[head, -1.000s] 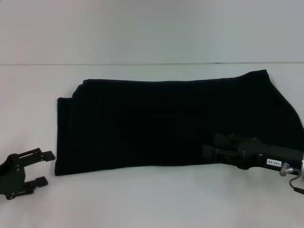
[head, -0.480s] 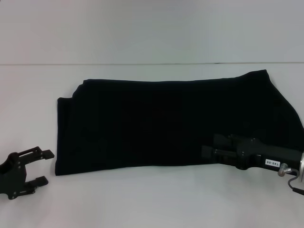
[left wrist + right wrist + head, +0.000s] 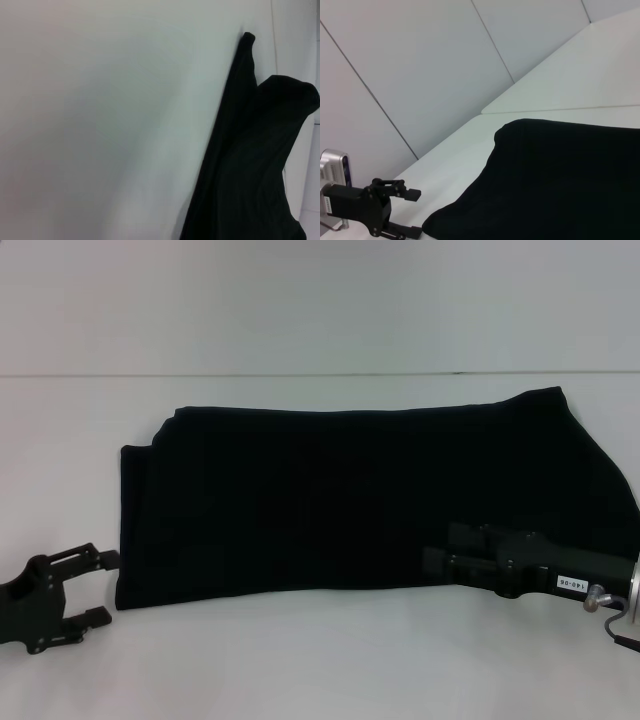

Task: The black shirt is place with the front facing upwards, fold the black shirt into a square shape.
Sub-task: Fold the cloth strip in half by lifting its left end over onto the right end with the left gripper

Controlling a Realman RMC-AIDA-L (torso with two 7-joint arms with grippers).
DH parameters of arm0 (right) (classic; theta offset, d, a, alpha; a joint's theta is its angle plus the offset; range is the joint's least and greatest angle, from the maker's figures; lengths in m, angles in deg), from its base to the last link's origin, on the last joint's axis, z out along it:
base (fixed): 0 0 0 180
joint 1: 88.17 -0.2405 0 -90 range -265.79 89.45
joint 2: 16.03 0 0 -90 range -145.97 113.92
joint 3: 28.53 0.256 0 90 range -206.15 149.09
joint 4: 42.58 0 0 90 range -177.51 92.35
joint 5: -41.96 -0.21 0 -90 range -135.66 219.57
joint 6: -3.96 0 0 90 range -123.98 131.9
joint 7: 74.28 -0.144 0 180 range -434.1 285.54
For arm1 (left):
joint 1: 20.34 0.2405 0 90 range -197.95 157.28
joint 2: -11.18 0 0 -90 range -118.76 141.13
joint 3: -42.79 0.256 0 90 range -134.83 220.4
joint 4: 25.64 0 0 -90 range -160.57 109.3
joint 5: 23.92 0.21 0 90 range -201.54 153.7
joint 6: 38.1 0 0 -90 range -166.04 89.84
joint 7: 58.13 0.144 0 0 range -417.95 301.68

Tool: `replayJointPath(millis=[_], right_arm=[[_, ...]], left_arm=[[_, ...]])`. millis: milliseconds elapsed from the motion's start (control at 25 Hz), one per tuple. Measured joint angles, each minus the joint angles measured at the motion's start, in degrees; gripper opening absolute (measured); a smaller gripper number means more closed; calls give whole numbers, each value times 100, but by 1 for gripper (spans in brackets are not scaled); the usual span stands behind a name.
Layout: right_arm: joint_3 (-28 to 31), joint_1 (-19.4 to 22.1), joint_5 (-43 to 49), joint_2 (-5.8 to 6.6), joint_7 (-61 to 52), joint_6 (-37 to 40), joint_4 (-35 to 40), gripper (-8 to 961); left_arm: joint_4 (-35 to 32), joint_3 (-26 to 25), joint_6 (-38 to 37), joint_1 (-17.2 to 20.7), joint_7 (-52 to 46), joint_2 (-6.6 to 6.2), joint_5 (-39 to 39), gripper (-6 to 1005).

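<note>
The black shirt lies flat on the white table as a long folded band running left to right, with no lettering showing. My left gripper is open, low on the table just outside the shirt's near left corner. It also shows in the right wrist view. My right gripper is over the shirt's near edge at the right, fingers apart, holding nothing I can see. The shirt's edge shows in the left wrist view, and the shirt fills the lower part of the right wrist view.
The white table reaches a pale wall behind at a seam. The shirt's right end runs to the picture's edge.
My left gripper has shifted slightly right, closer to the shirt's near left corner. My right gripper has barely moved. The shirt has not moved.
</note>
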Motion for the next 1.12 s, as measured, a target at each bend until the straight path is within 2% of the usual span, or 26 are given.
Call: replayJointPath(millis=[1120], right_arm=[[18,-29,9,0,12,0,-1,837]], left_arm=[[7,155,176,-231,-7,10,25,845]])
